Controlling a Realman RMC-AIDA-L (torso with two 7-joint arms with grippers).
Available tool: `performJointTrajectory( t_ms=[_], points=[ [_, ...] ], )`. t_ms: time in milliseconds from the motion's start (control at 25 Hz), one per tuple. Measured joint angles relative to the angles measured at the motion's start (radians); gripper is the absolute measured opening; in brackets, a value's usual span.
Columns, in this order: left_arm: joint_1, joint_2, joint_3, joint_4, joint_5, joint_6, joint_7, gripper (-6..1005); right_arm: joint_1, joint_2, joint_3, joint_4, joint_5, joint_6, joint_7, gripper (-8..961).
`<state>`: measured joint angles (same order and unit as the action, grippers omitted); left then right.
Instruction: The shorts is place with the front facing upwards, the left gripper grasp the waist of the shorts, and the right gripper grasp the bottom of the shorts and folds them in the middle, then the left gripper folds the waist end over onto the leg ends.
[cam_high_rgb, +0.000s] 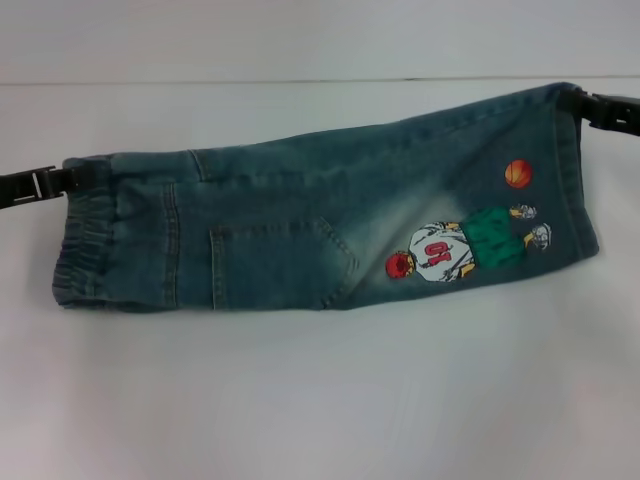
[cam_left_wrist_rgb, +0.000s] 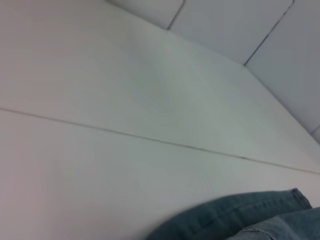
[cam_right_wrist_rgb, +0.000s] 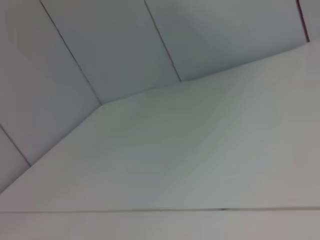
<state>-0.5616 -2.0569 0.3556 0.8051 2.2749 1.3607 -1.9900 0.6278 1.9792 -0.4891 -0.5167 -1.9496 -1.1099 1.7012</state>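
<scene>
Blue denim shorts (cam_high_rgb: 300, 230) hang over the white table, folded lengthwise into one long band. The elastic waist (cam_high_rgb: 85, 250) is at the left and the leg ends (cam_high_rgb: 572, 170) at the right. A cartoon basketball player print (cam_high_rgb: 465, 245) faces up near the leg ends. My left gripper (cam_high_rgb: 62, 182) is shut on the far corner of the waist. The far corner of the leg ends sits in my right gripper (cam_high_rgb: 585, 105), which is also shut. In the left wrist view only a strip of denim (cam_left_wrist_rgb: 250, 220) shows. No cloth appears in the right wrist view.
The white table (cam_high_rgb: 320, 400) stretches out in front of the shorts and behind them. A thin seam line (cam_left_wrist_rgb: 125, 134) crosses the tabletop, and a panelled wall (cam_right_wrist_rgb: 125, 45) rises behind the table's far edge.
</scene>
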Motion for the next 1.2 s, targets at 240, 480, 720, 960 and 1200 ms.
performJointTrajectory(
  t_ms=[240,480,720,960,1200],
  points=[
    [-0.001,0.003,0.0,-0.008,-0.025,-0.012,0.015,128,0.036,0.001,-0.019,0.001,-0.004,0.045,-0.012,43],
    [0.001,-0.001,0.0,-0.008,-0.029,-0.038,0.018,130,0.067,0.006,-0.074,0.021,-0.005,0.124,-0.006,43],
    [-0.004,-0.003,0.0,-0.03,-0.03,-0.076,0.028,132,0.096,0.02,-0.089,0.064,-0.004,0.217,-0.009,44],
    [-0.007,-0.016,0.01,-0.034,-0.031,-0.1,0.044,134,0.123,0.046,-0.126,0.067,-0.005,0.286,-0.012,43],
    [-0.007,-0.031,0.013,-0.034,-0.042,-0.135,0.062,136,0.147,0.062,-0.145,0.067,-0.002,0.349,-0.014,43]
  ],
)
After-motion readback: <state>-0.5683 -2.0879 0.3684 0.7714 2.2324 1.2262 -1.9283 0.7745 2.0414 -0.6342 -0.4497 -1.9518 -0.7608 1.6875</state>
